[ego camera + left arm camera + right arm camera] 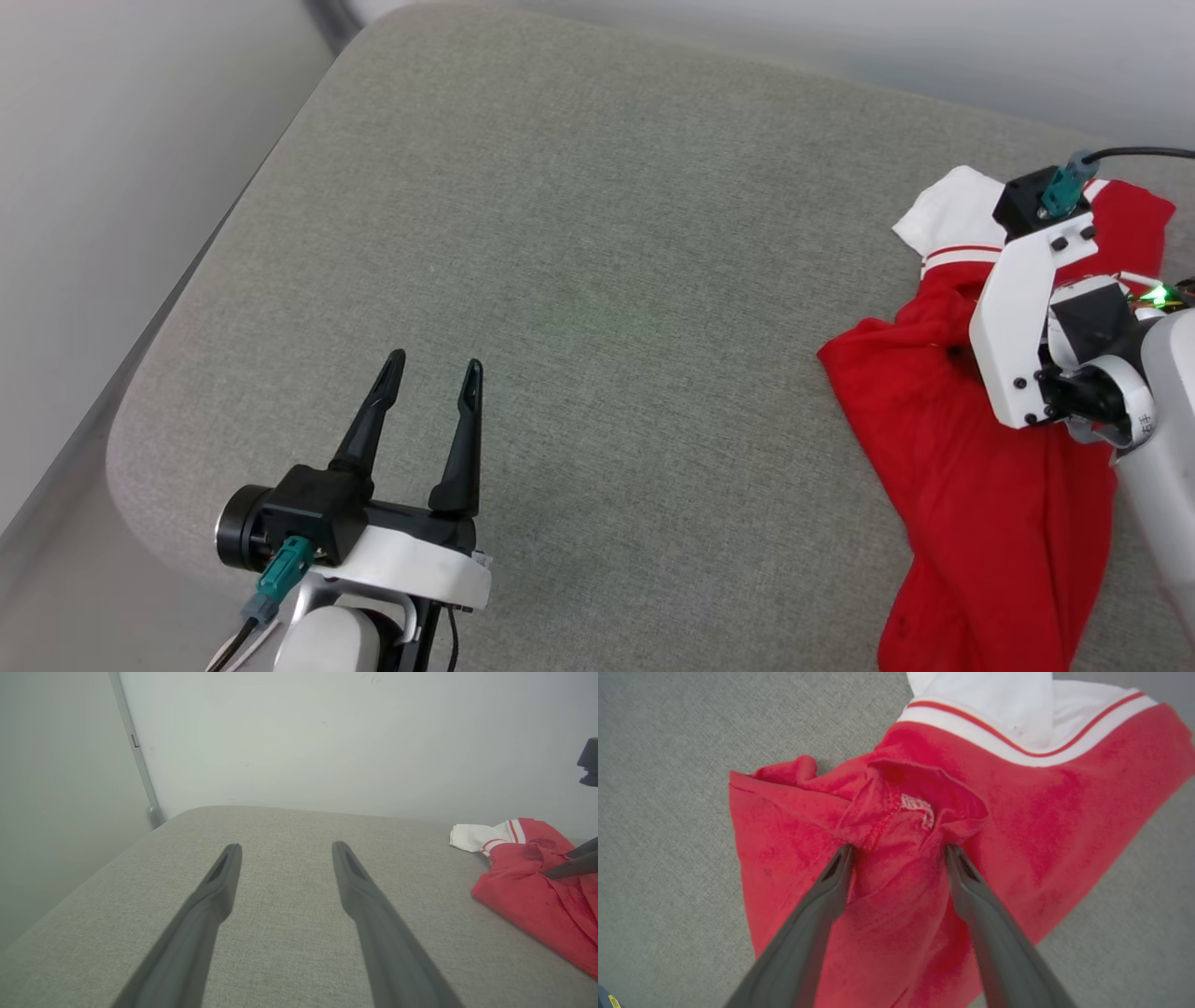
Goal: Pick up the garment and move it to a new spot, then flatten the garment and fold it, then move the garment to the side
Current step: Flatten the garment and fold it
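The garment [971,485] lies crumpled at the right side of a grey cushion [597,280], red with a white sleeve and striped cuff at its far end. In the right wrist view my right gripper [899,849] points down at the garment [1017,826], open, its two tips just above the cloth either side of a raised red fold. My left gripper [434,359] hovers open over bare cushion at the lower left, far from the garment. The left wrist view has the left gripper [286,847] with nothing between its fingers, the garment [528,891] at the right, and the right gripper's fingers [574,865] above it.
Pale walls rise close behind and to the left of the cushion, with a metal strip [140,765] in the corner. The cushion's rounded left edge [140,392] drops away near my left arm. Bare grey fabric spans the middle.
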